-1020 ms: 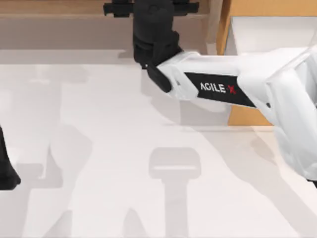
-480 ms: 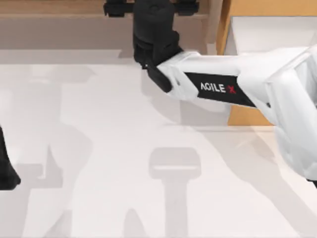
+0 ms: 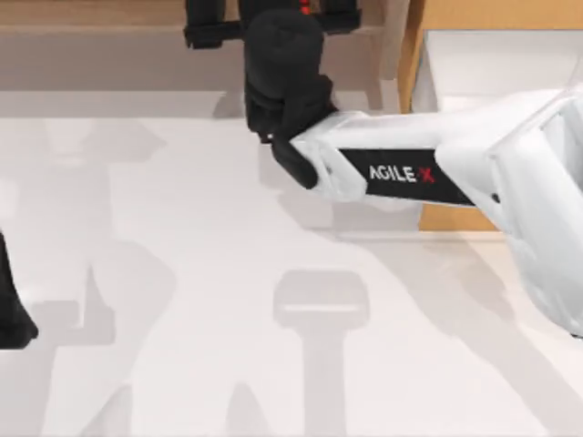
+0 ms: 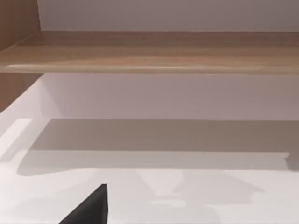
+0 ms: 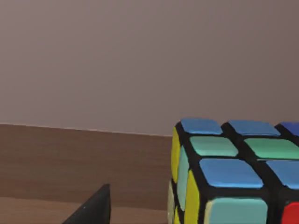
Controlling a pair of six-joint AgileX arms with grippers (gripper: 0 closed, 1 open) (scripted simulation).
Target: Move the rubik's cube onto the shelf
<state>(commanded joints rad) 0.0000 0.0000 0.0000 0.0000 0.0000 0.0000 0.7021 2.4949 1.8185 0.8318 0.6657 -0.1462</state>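
The rubik's cube [image 5: 233, 172], black-edged with blue, green, yellow and red stickers, sits over the brown board of the shelf [image 5: 70, 163]. A red speck of the rubik's cube [image 3: 303, 7] peeks out past my right wrist at the back of the table. My right gripper [image 3: 273, 18] reaches over the shelf [image 3: 109, 14] and is open. A clear gap separates its finger [image 5: 88, 210] from the cube's yellow side. My left gripper [image 3: 11, 314] is parked at the table's left edge. It faces the shelf board [image 4: 149, 51], and one finger [image 4: 88, 207] shows off to the side.
An orange-wood cabinet [image 3: 455, 214] stands at the back right, under my right arm. The shelf's upright post [image 3: 393, 45] rises beside it. The white table [image 3: 182, 273] stretches in front of the shelf.
My right arm has drawn back slightly from the shelf toward the table's near side. Its finger bars sit a little lower, and a red bit of the cube now shows.
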